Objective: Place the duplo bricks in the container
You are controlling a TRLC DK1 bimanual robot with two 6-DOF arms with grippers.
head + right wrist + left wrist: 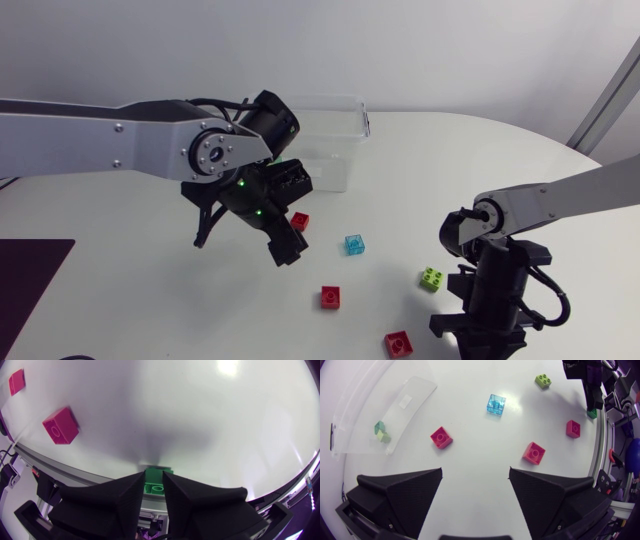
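Left arm (120, 145): comes in from the left side, wrist over the middle of the table (150, 300), just in front of the container.
Left jaws: released, spread wide, nothing between them; bare table below.
Right arm (560, 195): comes in from the right, wrist pointing down near the table's front edge.
Right jaws: clenched on a dark green brick (154, 481), gripped from two sides between the finger wedges.
Container (350, 150): clear plastic box, towards the back of the table, behind the left jaws.
In the container: two bricks, one dark green (380, 426) and one pale green (384, 437), touching each other.
Small red brick (300, 220): loose on the table, just beside the left jaws on the container side.
Cyan brick (354, 244): translucent, on the table between the two arms, near the small red brick.
Second red brick (330, 297): hollow underside up, nearer the front than the cyan one.
Third red brick (398, 343): close to the front edge, near the right jaws.
Lime brick (432, 278): on the table just beside the right wrist, apart from the reds.
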